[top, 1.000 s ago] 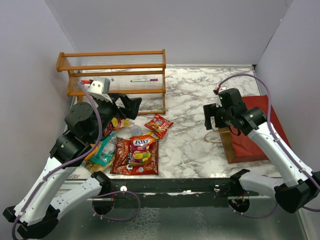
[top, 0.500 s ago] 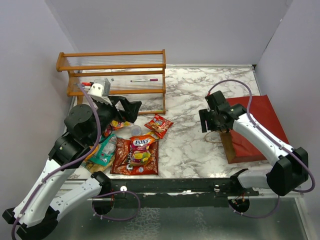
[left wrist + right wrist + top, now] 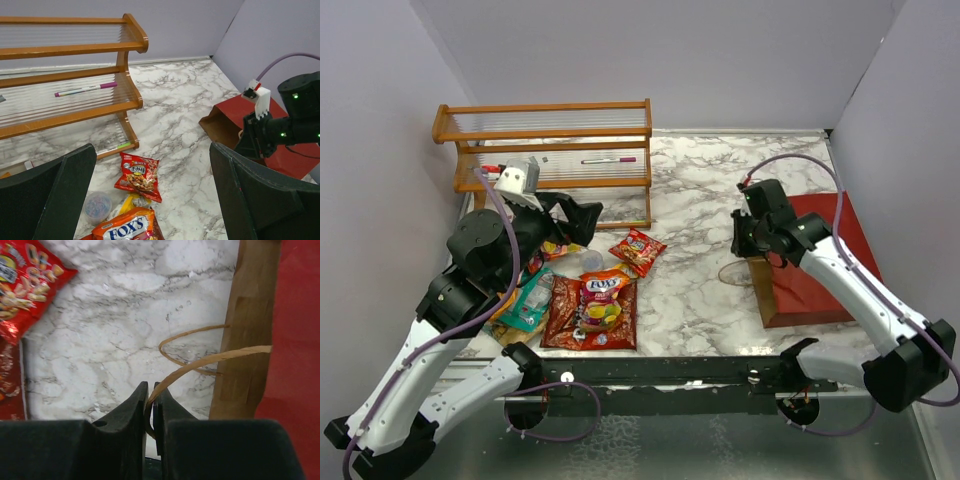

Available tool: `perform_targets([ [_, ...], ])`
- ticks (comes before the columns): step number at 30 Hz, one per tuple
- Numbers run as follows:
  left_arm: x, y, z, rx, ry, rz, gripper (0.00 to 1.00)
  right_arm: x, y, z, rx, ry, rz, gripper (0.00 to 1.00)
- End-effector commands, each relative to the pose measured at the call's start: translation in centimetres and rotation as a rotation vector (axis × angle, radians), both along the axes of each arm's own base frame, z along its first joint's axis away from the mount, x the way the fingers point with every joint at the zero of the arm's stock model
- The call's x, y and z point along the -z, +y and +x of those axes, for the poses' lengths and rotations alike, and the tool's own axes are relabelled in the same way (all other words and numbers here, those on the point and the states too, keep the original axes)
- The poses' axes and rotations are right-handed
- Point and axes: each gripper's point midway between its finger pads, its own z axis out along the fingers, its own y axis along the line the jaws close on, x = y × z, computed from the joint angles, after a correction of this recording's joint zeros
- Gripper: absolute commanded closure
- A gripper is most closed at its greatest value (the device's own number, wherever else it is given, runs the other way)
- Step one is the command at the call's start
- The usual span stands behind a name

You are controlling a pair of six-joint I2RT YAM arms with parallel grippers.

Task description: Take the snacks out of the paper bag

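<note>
The paper bag (image 3: 820, 262) lies on its side at the right, dark red, its tan mouth facing left. My right gripper (image 3: 741, 246) hovers at that mouth, shut on one twisted paper handle (image 3: 210, 360) of the paper bag (image 3: 295, 330); the second handle (image 3: 186, 347) loops free on the marble. Several snacks lie at the left: a small red packet (image 3: 638, 249), an orange Fox's packet (image 3: 603, 298) and a teal one (image 3: 528, 301). My left gripper (image 3: 582, 214) hangs open above them with nothing between its fingers. The left wrist view shows the red packet (image 3: 137, 177) and Fox's packet (image 3: 125, 227) below.
A wooden two-tier rack (image 3: 550, 150) stands at the back left with a pen (image 3: 610, 159) on its lower shelf. A small clear round container (image 3: 97, 206) sits among the packets. Grey walls close in on the left, back and right.
My right gripper has closed on the bag's handle after shifting about at the bag's mouth. The left arm has barely moved.
</note>
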Motion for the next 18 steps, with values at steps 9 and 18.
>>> perform_targets([
  [9,-0.1,-0.1,-0.3,0.013,0.015,-0.004,0.01,-16.4,5.7,-0.3,-0.141,-0.350,0.471,0.94],
  [18,-0.7,0.1,-0.5,0.009,0.008,-0.019,0.01,-25.6,4.7,-2.4,-0.014,-0.544,0.752,0.98],
])
